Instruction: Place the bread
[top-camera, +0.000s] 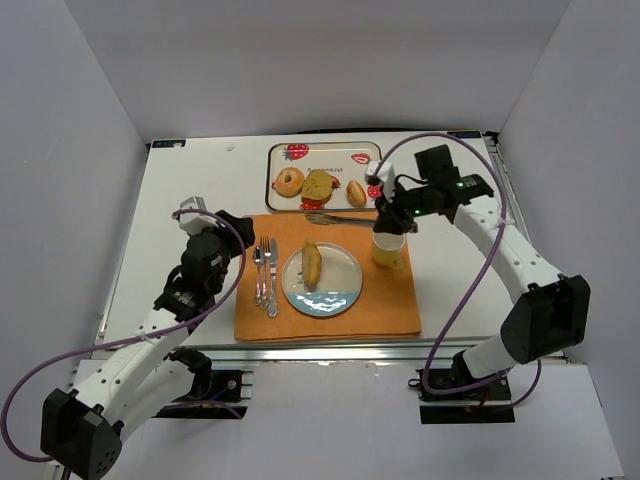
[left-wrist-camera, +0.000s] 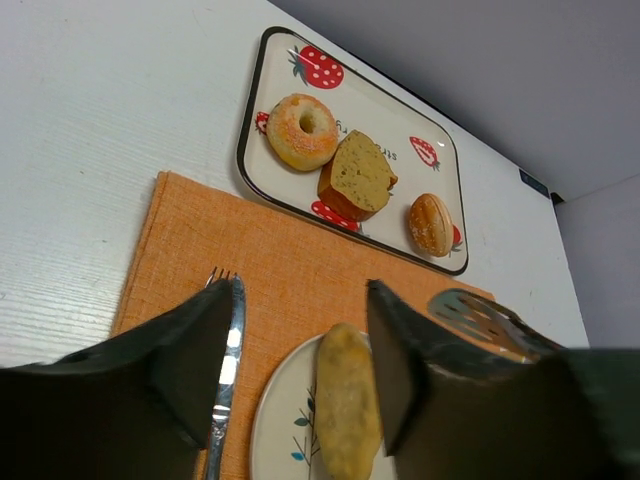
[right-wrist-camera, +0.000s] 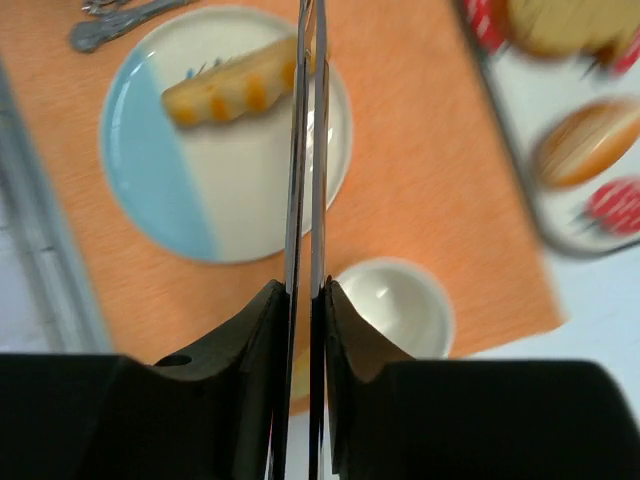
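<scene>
A long piece of bread (top-camera: 312, 265) lies on the white and blue plate (top-camera: 335, 297) on the orange mat (top-camera: 390, 310). It also shows in the left wrist view (left-wrist-camera: 347, 410) and the right wrist view (right-wrist-camera: 235, 85). My right gripper (top-camera: 386, 206) is shut on metal tongs (top-camera: 335, 217), whose closed arms (right-wrist-camera: 305, 150) reach over the plate's far edge. The tong tips (left-wrist-camera: 480, 320) are empty. My left gripper (top-camera: 232, 240) is open and empty, high over the mat left of the plate, its fingers (left-wrist-camera: 395, 370) on either side of the bread in its own view.
A strawberry tray (top-camera: 275, 165) at the back holds a doughnut (top-camera: 289, 182), a cake slice (top-camera: 319, 187) and a roll (top-camera: 356, 192). A yellow cup (top-camera: 389, 250) stands right of the plate, under the right gripper. A fork and knife (top-camera: 265, 275) lie left of the plate.
</scene>
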